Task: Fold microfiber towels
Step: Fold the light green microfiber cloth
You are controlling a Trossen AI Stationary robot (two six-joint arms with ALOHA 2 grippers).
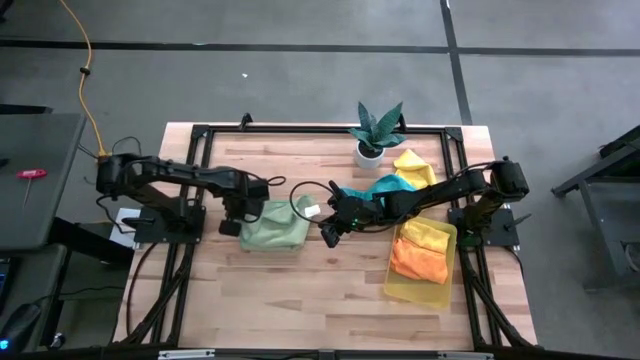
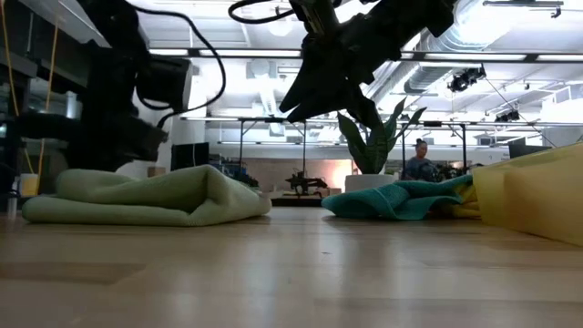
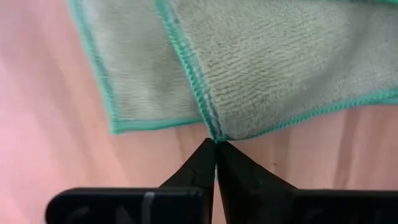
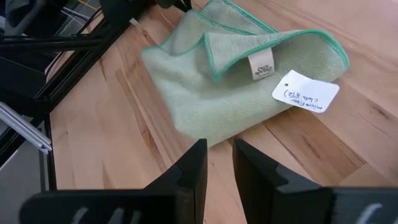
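Pale green towel lies loosely doubled on the tabletop beside the plant; the left tool pinches its corner, likely for a fold, while the right tool, slightly parted and empty, hovers opposite.

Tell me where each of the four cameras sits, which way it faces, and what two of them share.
High view: overhead, straight down on the table; both arms, left gripper, right gripper.
Low view: table-top height, level across into the room; both arms drop in from above.
Left wrist view: on the left arm, facing the pale green towel; its shut fingers pinch a corner.
Right wrist view: on the right arm, above the same towel and its paper tag; its own fingers.
Shared: all four see the pale green towel.
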